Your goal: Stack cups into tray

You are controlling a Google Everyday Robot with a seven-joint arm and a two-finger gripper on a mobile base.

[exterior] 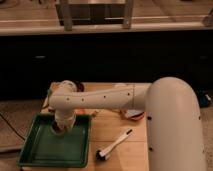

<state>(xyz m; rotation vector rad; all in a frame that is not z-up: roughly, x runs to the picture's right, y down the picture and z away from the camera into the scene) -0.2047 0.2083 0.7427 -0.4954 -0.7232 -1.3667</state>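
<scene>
A green tray lies at the front left of the wooden table. My white arm reaches left across the table, and its gripper hangs down over the tray's back middle part, close above the tray floor. A brownish cup-like thing shows at the gripper's tip, mostly hidden by the wrist. No other cup shows clearly.
A white-handled brush with a dark head lies on the table right of the tray. A red and white object sits behind the arm at the right. A dark counter front stands behind the wooden table.
</scene>
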